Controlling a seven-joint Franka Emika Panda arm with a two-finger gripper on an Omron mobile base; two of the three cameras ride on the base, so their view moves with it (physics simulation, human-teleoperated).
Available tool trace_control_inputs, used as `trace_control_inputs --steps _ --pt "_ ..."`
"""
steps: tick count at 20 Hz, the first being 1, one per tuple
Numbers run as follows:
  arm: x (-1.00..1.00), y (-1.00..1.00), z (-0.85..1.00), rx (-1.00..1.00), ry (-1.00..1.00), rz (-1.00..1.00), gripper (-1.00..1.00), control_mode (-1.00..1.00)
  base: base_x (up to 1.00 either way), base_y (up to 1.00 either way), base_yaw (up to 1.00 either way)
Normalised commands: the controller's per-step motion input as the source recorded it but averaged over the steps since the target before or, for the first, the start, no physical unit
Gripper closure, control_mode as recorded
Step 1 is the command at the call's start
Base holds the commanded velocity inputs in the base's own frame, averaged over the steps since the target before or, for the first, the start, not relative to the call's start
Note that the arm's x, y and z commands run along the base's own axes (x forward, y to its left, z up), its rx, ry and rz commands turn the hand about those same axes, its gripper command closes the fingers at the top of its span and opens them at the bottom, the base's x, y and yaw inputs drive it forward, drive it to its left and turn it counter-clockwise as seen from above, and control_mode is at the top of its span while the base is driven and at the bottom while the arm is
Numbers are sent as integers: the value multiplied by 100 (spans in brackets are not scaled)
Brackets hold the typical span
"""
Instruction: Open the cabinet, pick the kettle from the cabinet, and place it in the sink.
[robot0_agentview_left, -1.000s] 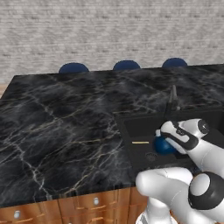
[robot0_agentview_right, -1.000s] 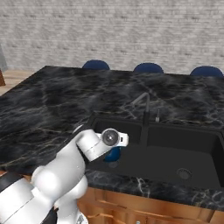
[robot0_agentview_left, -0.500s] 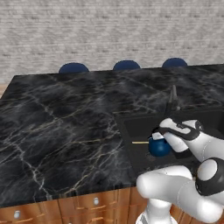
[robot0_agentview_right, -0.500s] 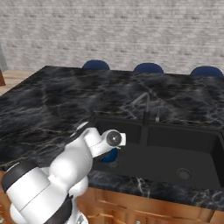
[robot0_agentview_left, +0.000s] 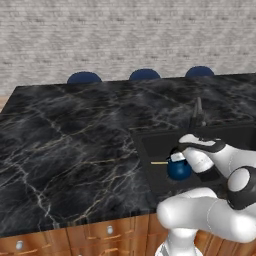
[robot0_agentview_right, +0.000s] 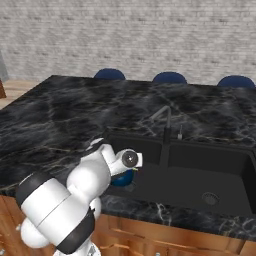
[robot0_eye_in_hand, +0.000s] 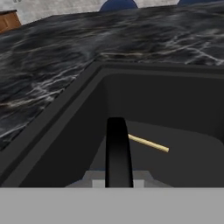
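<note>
The small dark-blue kettle (robot0_agentview_left: 179, 170) hangs low inside the left part of the sink (robot0_agentview_left: 150, 140), just above the basin floor. My gripper (robot0_agentview_left: 176, 157) is shut on its black arched handle (robot0_eye_in_hand: 117, 146), which rises up the middle of the hand view. From the right base view the kettle (robot0_agentview_right: 123, 178) peeks out below my white wrist, against the sink's (robot0_agentview_right: 200, 160) left wall. The slim dark faucet (robot0_agentview_left: 197, 114) stands behind the basin. The cabinet is below the counter.
A thin tan stick (robot0_eye_in_hand: 148, 143) lies on the basin floor by the kettle. Black veined marble counter (robot0_agentview_left: 75, 145) spreads to the left. Three blue chair backs (robot0_agentview_left: 144, 75) line the far edge before a brick wall. Wooden drawers (robot0_agentview_left: 100, 232) run below.
The hand has carried the kettle a little down and left, deeper into the sink. The jaws stay shut on the handle.
</note>
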Motion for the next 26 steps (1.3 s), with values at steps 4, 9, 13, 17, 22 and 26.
trace_control_inputs --steps 4,9,13,17,22,26 --pt "12 3 -22 -1 0 0 100 -100 0 0 0" --pt "9 0 -22 0 -3 4 100 -100 0 0 0" --pt "9 0 -22 0 -7 5 100 -100 0 0 0" --pt "12 0 -16 1 -7 6 100 -100 0 0 0" --pt "18 4 -15 0 0 4 100 -100 0 0 0" --pt "29 5 -15 0 0 3 100 -100 0 0 0"
